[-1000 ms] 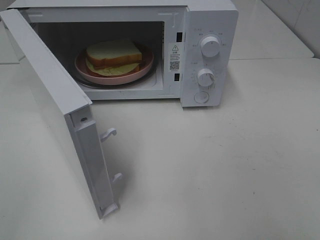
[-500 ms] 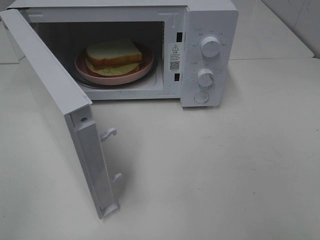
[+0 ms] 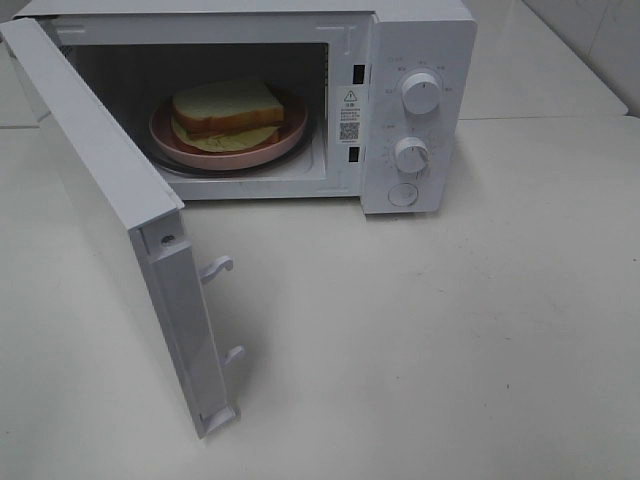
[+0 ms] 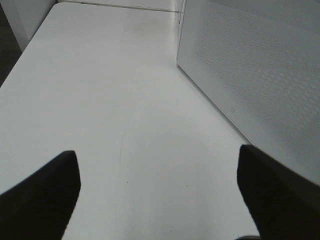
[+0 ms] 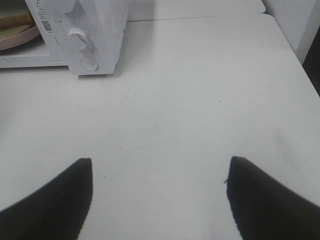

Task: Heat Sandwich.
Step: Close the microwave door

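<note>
Inside the microwave [image 3: 420, 30] cavity, at eleven o'clock from the middle of the high view:

- One sandwich [image 3: 228, 112]: two white slices with brown crust and a pale yellow-green filling, lying flat on a round pink plate [image 3: 190, 150].
- Door [image 3: 110, 200]: open, hinged at the cavity's nine o'clock side and swung out toward seven o'clock. Two latch hooks [image 3: 218, 268] stand on its free edge.
- Control panel, at three o'clock of the cavity: upper knob [image 3: 421, 92], lower knob [image 3: 411, 155] and round button [image 3: 402, 195], stacked from twelve to six.
- Table [image 3: 470, 340]: white, carrying the microwave.
- Left gripper [image 4: 156, 150]: jaws spread wide with nothing between them. Its dark fingers [image 4: 45, 195] are over bare table, near the door's perforated face.
- Right gripper [image 5: 160, 159]: jaws released and empty, over bare table. It faces the control panel, well apart from it.

Neither gripper shows in the high view.
</note>
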